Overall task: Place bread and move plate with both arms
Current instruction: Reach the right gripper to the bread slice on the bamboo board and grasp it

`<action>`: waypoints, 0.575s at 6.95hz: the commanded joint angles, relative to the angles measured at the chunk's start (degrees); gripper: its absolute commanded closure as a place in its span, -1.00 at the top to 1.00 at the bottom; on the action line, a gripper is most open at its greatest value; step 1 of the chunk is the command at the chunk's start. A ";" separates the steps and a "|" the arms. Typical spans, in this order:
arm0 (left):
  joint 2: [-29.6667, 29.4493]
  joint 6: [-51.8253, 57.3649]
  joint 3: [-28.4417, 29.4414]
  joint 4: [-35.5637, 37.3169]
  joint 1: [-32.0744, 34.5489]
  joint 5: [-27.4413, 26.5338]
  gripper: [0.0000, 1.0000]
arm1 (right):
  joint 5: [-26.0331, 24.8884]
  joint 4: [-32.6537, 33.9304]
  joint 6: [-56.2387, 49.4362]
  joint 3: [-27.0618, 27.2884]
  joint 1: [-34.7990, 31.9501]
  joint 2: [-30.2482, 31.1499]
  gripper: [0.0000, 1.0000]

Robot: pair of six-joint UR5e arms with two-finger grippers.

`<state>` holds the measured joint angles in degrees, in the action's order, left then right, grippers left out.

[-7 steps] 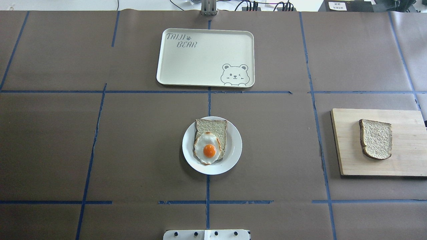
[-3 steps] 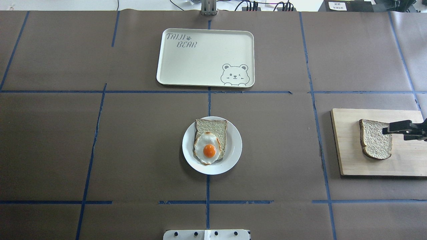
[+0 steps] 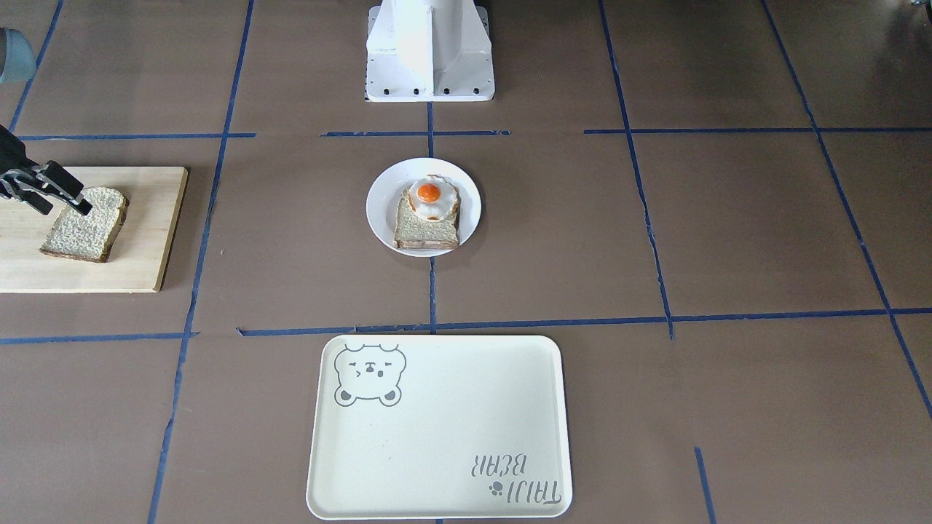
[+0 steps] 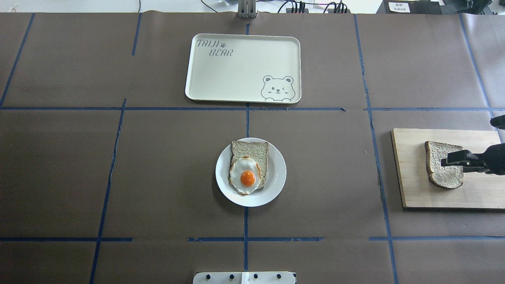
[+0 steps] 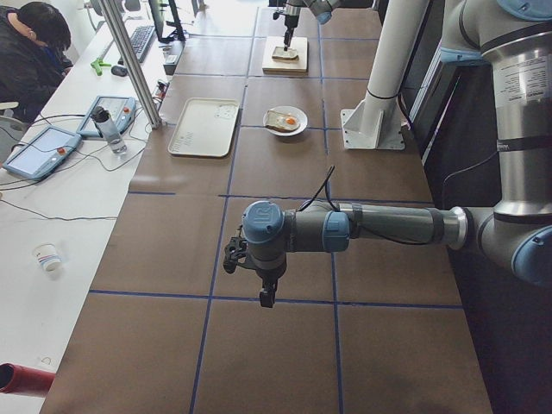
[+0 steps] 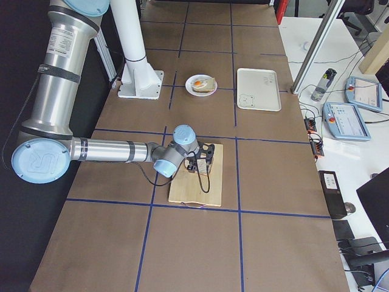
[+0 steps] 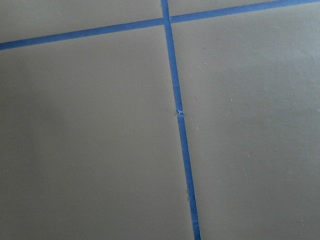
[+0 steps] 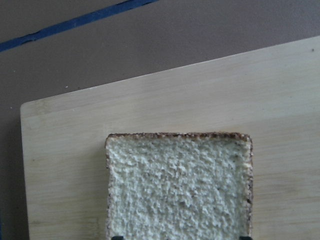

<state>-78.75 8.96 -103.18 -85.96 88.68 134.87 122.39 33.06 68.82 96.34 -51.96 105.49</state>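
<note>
The bread point(image 4: 440, 175) lies flat on a wooden board point(image 4: 481, 193) at the right of the table; it also shows in the front view point(image 3: 84, 233) and in the right wrist view point(image 8: 177, 185). My right gripper point(image 4: 446, 161) is open over the slice's near half, its fingertips point(image 8: 118, 237) spanning the slice's width, and it holds nothing. The white plate point(image 4: 276, 173) sits at the table's centre and bears a paler slice with a fried egg point(image 4: 247, 178). My left gripper point(image 5: 263, 293) hangs over bare table far to the left; I cannot tell whether it is open.
A cream tray with a bear drawing point(image 4: 236, 75) lies beyond the plate on the far side. The white pedestal base point(image 3: 429, 51) stands on the near side of the plate. Blue tape lines cross the brown table cover.
My right gripper has come into the overhead view from the right edge and moved left over the bread. The bread, plate and tray have not moved.
</note>
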 commanded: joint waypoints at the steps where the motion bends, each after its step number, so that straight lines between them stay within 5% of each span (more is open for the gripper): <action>1: 0.00 0.00 0.00 0.00 0.00 -0.05 1.00 | -0.22 -0.01 0.27 -0.01 0.28 0.77 0.48; 4: 0.09 0.00 0.00 0.00 0.00 -0.05 1.00 | -0.40 -0.10 0.27 -0.10 0.37 1.30 0.44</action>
<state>-78.73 8.96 -103.24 -85.96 88.68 134.87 122.03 32.97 69.08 96.30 -51.65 106.66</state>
